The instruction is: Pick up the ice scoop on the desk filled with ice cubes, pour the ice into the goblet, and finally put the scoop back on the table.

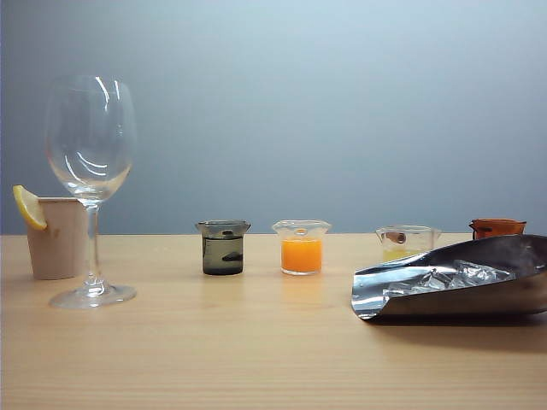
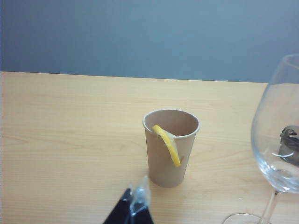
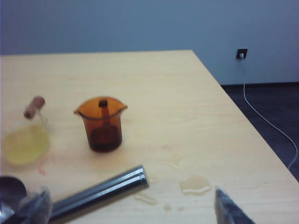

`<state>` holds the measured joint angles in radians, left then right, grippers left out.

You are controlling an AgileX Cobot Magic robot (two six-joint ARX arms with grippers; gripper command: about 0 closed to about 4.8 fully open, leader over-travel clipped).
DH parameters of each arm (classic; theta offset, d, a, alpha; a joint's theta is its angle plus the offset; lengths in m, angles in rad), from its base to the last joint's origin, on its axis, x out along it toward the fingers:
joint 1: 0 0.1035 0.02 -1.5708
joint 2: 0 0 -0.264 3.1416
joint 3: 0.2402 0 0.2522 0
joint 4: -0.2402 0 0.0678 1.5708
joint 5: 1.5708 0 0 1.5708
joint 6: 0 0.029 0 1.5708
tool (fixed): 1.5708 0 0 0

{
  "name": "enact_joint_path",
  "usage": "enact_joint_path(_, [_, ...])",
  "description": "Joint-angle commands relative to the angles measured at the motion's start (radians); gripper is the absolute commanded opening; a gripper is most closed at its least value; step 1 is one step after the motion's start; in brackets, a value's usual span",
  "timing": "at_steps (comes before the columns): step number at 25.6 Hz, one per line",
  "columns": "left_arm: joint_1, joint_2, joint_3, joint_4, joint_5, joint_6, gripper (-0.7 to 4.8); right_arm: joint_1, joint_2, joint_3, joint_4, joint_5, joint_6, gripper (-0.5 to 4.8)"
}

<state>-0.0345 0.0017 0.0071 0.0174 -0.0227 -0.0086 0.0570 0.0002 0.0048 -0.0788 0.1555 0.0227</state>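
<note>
Worktop (image 1: 256,359) first: goblet (image 1: 91,171) near its left edge, loaded ice scoop (image 1: 453,286) by the right edge. Right hand (image 3: 131,205) is wide open, empty, above the scoop's handle; left hand (image 2: 133,207) – can't tell. Ice cubes (image 1: 453,275) could spill – they're heaped near the lip.

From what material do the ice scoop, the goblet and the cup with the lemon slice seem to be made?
Ice scoop: polished metal, probably steel; it has mirror-like silver reflections.
Goblet: clear glass, possibly clear plastic; it is see-through with bright curved glints.
Cup: apparently paper, matte beige with a thin rim.
</note>
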Motion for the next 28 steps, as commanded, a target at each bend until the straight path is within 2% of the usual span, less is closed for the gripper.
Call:
enact_joint_path(1, [0.000, 0.000, 0.002, 0.008, 0.000, -0.003, -0.05, -0.002, 0.001, -0.003, 0.049, 0.028, 0.014, 4.79])
enact_joint_path(9, [0.000, 0.000, 0.002, 0.029, 0.000, -0.003, -0.05, 0.000, 0.001, -0.003, 0.048, 0.021, 0.015, 4.79])
enact_joint_path(10, [0.000, 0.000, 0.002, 0.029, 0.000, -0.003, -0.05, 0.000, 0.001, -0.003, 0.048, 0.018, 0.015, 3.35])
enact_joint_path(11, [0.000, 0.000, 0.002, 0.029, 0.000, -0.003, -0.05, 0.000, 0.001, -0.003, 0.049, -0.006, 0.015, 0.49])
enact_joint_path(12, [0.000, 0.000, 0.002, 0.029, 0.000, -0.003, -0.05, 0.000, 0.001, -0.003, 0.053, -0.024, 0.019, 0.00])
enact_joint_path(16, [0.000, 0.000, 0.017, 0.032, 0.000, -0.015, -0.05, 0.001, 0.001, 0.016, 0.076, -0.027, 0.176, -0.03])
enact_joint_path(19, [-0.001, 0.000, 0.082, 0.005, 0.000, -0.035, -0.05, 0.002, 0.006, 0.124, 0.018, -0.025, 0.208, -0.05])
enact_joint_path(22, [-0.001, 0.001, 0.161, -0.055, -0.003, -0.087, -0.05, 0.001, 0.047, 0.265, -0.118, -0.028, 0.340, -0.05])
enact_joint_path(25, [-0.001, 0.016, 0.245, -0.134, 0.000, -0.100, -0.04, 0.002, 0.125, 0.369, -0.183, -0.097, 0.448, -0.05])
enact_joint_path(28, [-0.001, 0.055, 0.329, -0.171, 0.010, -0.100, -0.04, 0.002, 0.209, 0.420, -0.169, -0.182, 0.581, -0.05])
